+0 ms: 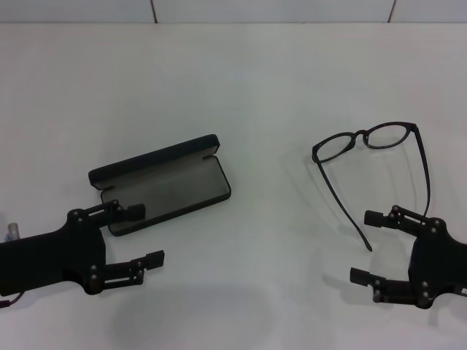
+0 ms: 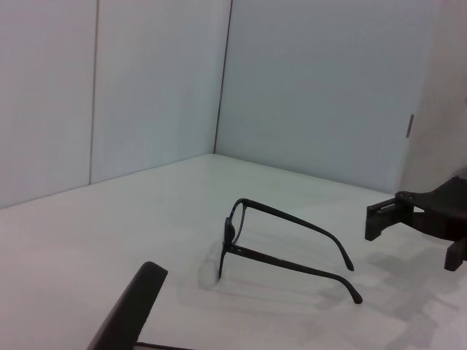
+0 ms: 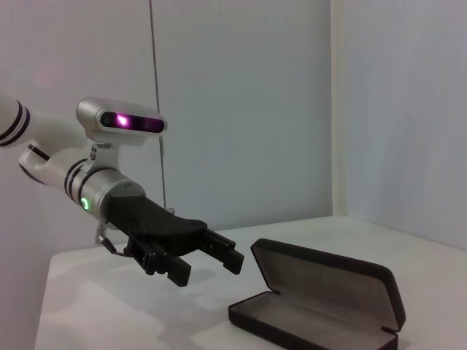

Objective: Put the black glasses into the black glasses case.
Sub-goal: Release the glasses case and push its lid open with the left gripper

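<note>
Black glasses case (image 1: 164, 186) lies open on the white table (image 1: 255, 87), left of centre, lid raised, grey lining showing. Black glasses (image 1: 376, 157) stand well apart to the right — temple arms unfolded, tips toward the robot. Left gripper (image 1: 142, 235) hovers just beside the case's near end, fingers spread, empty. Right gripper (image 1: 368, 246) near the temple tips — also spread, holding nothing.

Black glasses (image 1: 368, 138) well apart from open case (image 1: 164, 186)

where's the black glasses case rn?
In the head view, the black glasses case lies open on the table's left side, just ahead of the left claw, far from the black glasses on the right.
</note>
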